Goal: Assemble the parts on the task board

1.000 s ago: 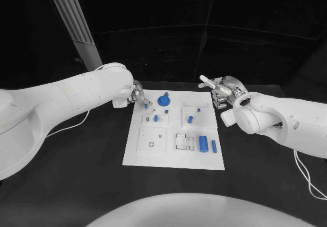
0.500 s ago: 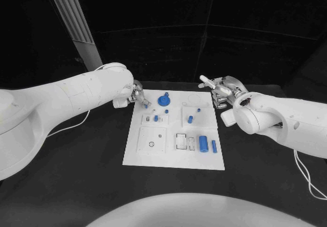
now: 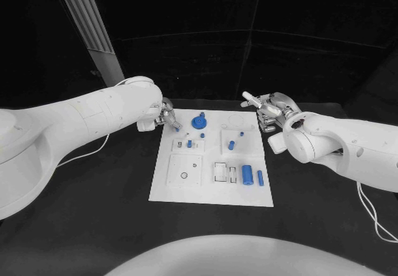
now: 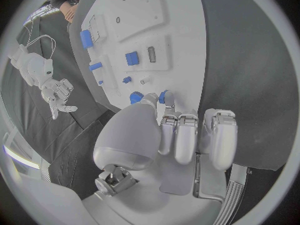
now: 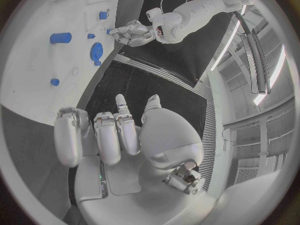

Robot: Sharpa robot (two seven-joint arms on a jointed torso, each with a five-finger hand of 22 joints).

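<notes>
Where the white task board (image 3: 211, 190) lies at the middle of the black counter (image 3: 91, 213), its long sides running from the near edge toward the far edge, the entries follow.

Parts: a blue gear-like disc (image 3: 199, 122) near the board's far edge; a small blue peg (image 3: 190, 143) in a raised block in front of it; a short blue cylinder (image 3: 232, 145) on the next block; a larger blue cylinder (image 3: 247, 173) and a slim blue bar (image 3: 260, 178) toward the near right corner.

Left hand (image 3: 168, 118): at the board's far left corner, fingers (image 4: 177, 135) curled together, tips down on a small blue piece (image 4: 135, 98) there; whether it is pinched or merely touched, cannot tell.

Right hand (image 3: 272, 109): off the board's far right corner, fingers (image 5: 106, 135) apart, holding nothing.

Step judged in hand: picking or seating the far-left piece. Next move likely calls for a firm pinch and straight alignment over its socket.
</notes>
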